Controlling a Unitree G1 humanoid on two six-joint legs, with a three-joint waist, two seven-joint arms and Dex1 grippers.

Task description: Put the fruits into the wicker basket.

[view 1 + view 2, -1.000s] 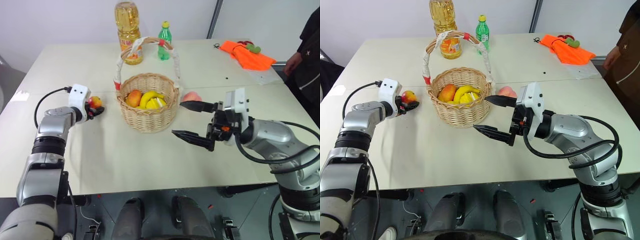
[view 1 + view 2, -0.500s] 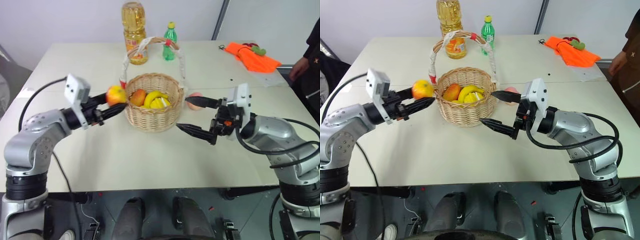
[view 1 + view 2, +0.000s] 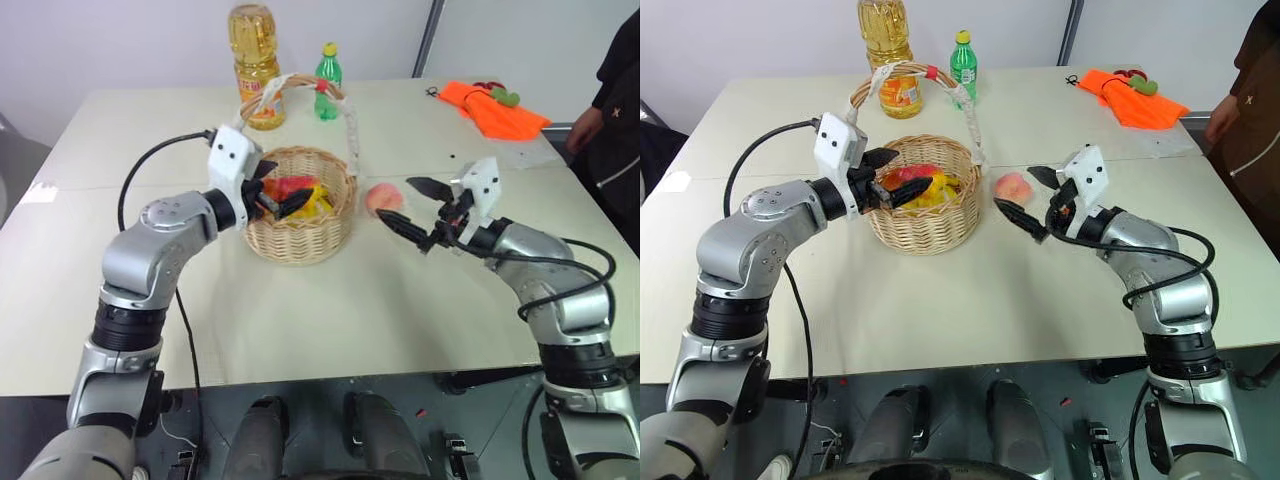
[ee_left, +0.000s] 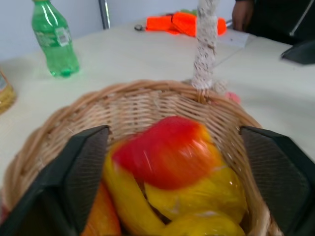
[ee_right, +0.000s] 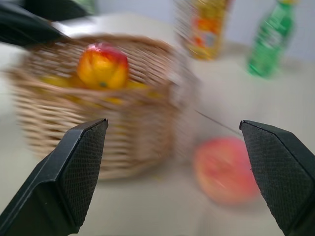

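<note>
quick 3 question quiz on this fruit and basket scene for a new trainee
1. True or false: the peach already lies inside the wicker basket.
2. Which gripper is over the basket? A left gripper B right gripper
3. Fill in: the red-and-yellow fruit lies on the yellow ____.

Key: 1 false, it lies on the table beside the basket. 2 A. 3 bananas.

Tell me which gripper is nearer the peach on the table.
Right. The right gripper, jaws open, sits just beside the peach, pointed toward it. The left gripper is open over the wicker basket, which stands between it and the peach.
</note>
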